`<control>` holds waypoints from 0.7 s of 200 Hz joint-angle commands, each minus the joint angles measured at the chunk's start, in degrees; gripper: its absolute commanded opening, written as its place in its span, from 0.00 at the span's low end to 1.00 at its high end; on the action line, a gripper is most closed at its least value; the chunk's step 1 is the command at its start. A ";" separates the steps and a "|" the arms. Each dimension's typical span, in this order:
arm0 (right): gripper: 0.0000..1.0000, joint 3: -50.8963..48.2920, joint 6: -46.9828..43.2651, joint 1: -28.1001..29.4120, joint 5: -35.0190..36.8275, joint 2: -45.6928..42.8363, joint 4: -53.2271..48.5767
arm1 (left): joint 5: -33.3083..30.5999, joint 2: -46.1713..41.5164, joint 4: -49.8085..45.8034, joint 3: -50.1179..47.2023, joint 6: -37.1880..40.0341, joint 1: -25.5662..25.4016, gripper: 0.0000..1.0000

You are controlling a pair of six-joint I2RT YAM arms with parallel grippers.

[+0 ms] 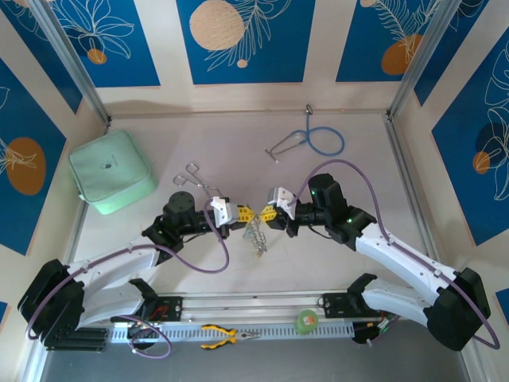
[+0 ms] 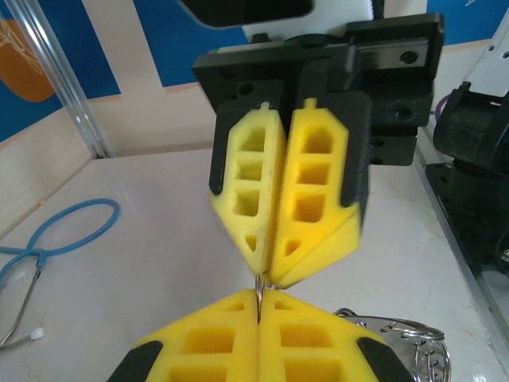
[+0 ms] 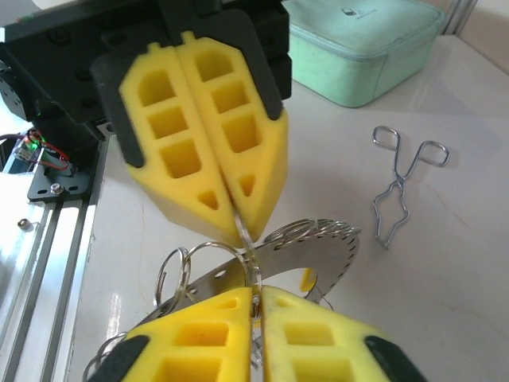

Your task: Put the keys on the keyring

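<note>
Mid-table, tip to tip: left gripper [image 1: 243, 213] and right gripper [image 1: 268, 213] meet nose-on, roughly level, neither nearer than the other.

Keyring [image 1: 256, 235] sits just on the base side of that junction, touching or hanging off it. Can't tell from above whether it rests on the table. Right wrist view has its flat perforated band [image 3: 318, 248] tilted up right behind the contact point, with small split rings [image 3: 184, 267] fanning off to one side. One yellow key head [image 3: 306, 279] peeks out at the band's inner edge. The other keys are too small to sort out.

Key relation: a thin metal sliver [image 2: 258, 301] runs straight along the line joining the two noses, its long axis in both finger seams.

Jaws:
- left: fully together, sliver clamped in the seam
- right: pads nearly together in the left wrist view, with only a slight gap around the same sliver in its own view. Not pinching it yet.

Can't tell whether the sliver is a key shank or a ring coil. My read: threading comes next, so the pull direction should follow that axis.
</note>
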 commanded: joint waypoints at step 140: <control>0.11 1.91 0.94 0.31 -5.39 2.32 4.66 | 3.15 -0.32 6.36 1.61 -1.54 -0.10 0.00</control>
